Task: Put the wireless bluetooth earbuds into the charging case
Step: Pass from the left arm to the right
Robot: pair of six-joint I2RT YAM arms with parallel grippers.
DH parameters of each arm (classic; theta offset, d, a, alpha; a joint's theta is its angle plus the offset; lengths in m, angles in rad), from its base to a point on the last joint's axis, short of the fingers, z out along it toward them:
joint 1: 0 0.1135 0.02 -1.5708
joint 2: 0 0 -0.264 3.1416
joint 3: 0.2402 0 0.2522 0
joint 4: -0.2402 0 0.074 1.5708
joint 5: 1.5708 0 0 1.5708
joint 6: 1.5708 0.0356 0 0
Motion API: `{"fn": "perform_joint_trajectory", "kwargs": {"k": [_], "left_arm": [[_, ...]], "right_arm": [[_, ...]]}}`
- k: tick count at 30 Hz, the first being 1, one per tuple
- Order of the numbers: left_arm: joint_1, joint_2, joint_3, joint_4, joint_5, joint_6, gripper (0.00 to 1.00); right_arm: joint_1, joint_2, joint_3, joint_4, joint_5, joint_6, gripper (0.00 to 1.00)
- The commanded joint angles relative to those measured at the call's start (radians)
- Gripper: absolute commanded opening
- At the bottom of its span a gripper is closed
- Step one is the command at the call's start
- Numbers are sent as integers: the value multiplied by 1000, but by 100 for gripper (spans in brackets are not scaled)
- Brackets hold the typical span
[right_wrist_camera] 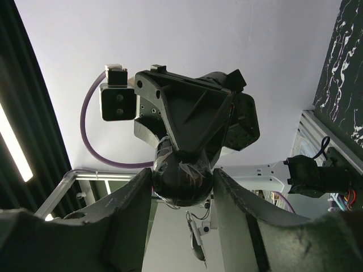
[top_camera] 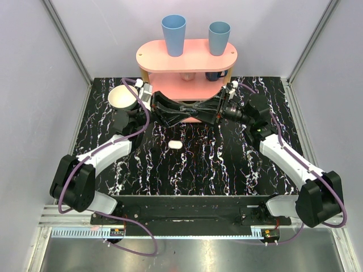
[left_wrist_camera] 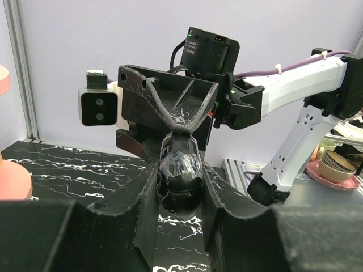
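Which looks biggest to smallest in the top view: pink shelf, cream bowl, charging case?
1. pink shelf
2. cream bowl
3. charging case
The shelf top stands nearer the camera, but the differences are too wide for that to change the order.

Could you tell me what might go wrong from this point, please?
Both grippers meet on one dark rounded object in mid-air. If the left gripper lets go before the jaws of the right gripper grip, it could drop. The charging case lies on the table nearby, so a fall might knock it.
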Motion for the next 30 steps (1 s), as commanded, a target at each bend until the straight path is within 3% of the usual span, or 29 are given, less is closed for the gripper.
{"fn": "perform_joint_trajectory", "kwargs": {"k": [1,4,8,12,13,16,18,20,30], "left_arm": [[-5,7,45,21,-14,28,0],[-5,10,43,18,-16,33,0],[-5,11,42,16,-16,33,4],[-5,10,36,19,-22,31,16],[-5,5,32,22,-24,31,26],[-5,-4,16,36,-39,38,42],[-5,-6,11,39,-42,38,44],[-5,-4,8,56,-41,30,52],[-5,5,-17,124,-67,-10,61]], "right_arm": [[10,-1,2,64,-30,13,53],[12,-1,-6,68,-26,19,52],[12,3,-29,140,-22,57,40],[12,23,-52,223,-17,105,27],[10,23,-61,234,-14,118,26],[10,19,-85,257,10,138,25],[12,17,-92,269,20,146,24],[12,19,-104,309,29,160,23],[12,25,-107,377,46,188,22]]}}
